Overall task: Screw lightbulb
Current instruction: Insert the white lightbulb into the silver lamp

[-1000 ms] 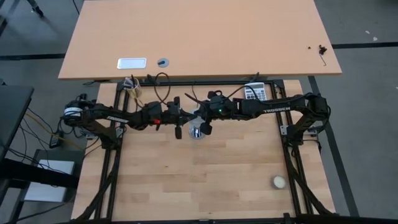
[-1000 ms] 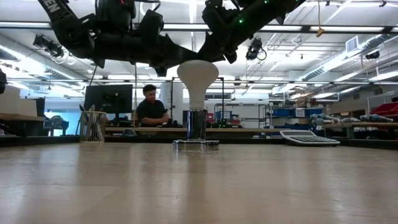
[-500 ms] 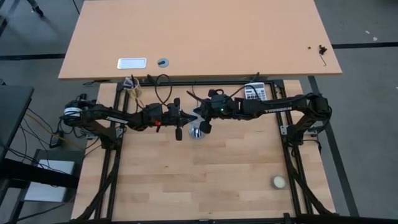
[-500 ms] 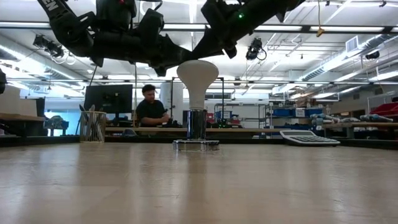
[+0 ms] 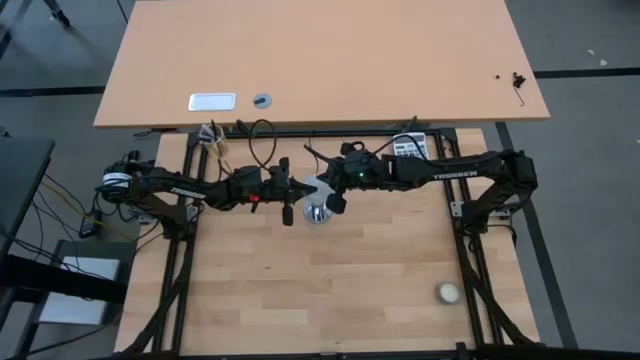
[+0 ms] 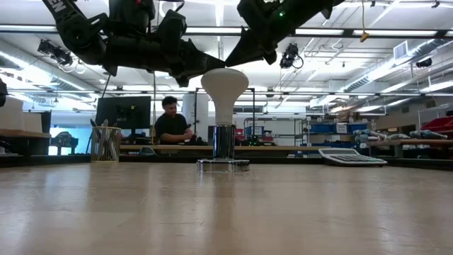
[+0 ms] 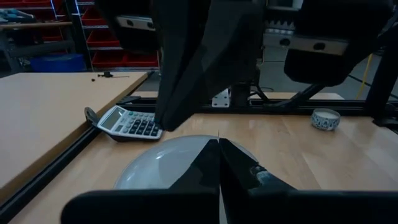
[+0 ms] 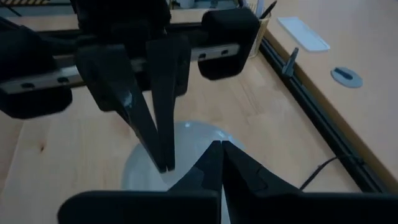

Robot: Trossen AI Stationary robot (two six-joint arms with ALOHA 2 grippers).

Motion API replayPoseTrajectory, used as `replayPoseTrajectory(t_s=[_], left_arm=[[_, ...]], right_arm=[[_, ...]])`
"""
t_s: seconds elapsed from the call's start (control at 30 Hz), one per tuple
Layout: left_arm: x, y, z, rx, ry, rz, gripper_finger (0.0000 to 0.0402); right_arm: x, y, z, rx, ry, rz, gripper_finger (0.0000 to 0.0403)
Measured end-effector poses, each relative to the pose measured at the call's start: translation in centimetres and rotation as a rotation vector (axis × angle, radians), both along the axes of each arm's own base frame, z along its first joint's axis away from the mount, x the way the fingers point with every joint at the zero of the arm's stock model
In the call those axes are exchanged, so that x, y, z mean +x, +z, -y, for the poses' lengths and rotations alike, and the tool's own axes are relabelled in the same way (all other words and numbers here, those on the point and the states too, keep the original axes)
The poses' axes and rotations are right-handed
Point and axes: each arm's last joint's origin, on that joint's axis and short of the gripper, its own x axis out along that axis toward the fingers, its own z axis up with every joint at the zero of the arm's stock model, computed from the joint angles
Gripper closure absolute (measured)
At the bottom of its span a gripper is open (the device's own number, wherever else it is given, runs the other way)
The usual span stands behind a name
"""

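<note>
White lightbulb (image 6: 225, 88); small blue-and-white patterned cup; pale wood table (image 5: 330, 290).

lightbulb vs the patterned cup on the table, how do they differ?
The lightbulb stands upright in a metal socket mid-table; the patterned cup lies loose on the table near the right front corner. The lightbulb has a dome tapering to a neck; the patterned cup is a short cylinder and smaller. Both grippers, left and right, are shut beside the lightbulb, none near the patterned cup. Both are pale.
</note>
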Motion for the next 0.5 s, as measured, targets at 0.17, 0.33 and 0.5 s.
replayPoseTrajectory(t_s=[0.17,0.33,0.5], left_arm=[[-0.1,0.2,0.0,0.004,0.0,0.011,0.04],[-0.4,1.0,0.1,0.014,0.0,0.041,0.04],[-0.8,1.6,0.1,0.034,-0.001,0.059,0.04]], right_arm=[[0.0,0.0,0.0,0.002,0.001,-0.001,0.039],[0.0,0.0,0.0,0.002,0.002,0.0,0.0384],[0.0,0.0,0.0,-0.006,0.008,0.0,0.0389]])
